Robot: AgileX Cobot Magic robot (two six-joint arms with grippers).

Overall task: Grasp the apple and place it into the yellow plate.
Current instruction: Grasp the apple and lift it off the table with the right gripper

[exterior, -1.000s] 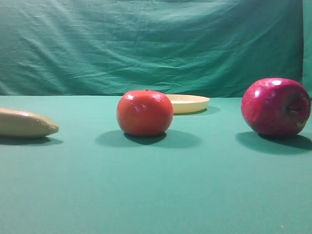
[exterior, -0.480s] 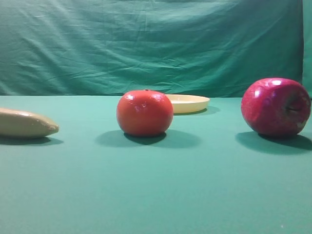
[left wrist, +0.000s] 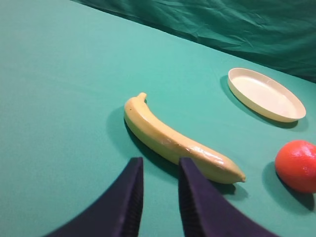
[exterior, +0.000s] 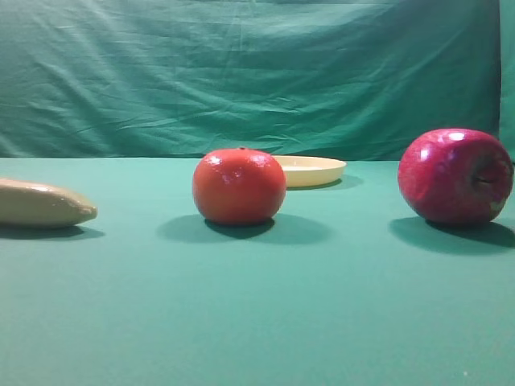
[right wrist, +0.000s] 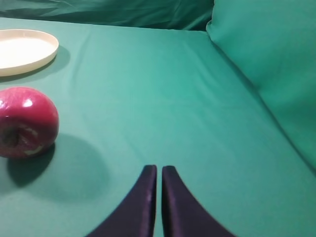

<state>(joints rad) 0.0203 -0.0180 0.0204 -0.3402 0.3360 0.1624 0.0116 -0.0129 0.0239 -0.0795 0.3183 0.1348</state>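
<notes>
Two things matter for the pending grasp: the right gripper (right wrist: 156,170), whose dark fingers (right wrist: 146,197) are pressed together and hold nothing, should spread wide, then swing left to the glossy crimson apple (right wrist: 25,122) resting on the green tabletop (right wrist: 163,98); the shallow cream-yellow plate (right wrist: 22,51) lies farther back. Both arms hang low over the cloth, the left gripper (left wrist: 159,170) slightly parted above the yellow banana (left wrist: 177,141).

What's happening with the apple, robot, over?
Both tools empty: right tool shut, left tool slightly apart. Glossy crimson apple untouched on green cloth. Pale yellow round plate empty. Path clear.
</notes>
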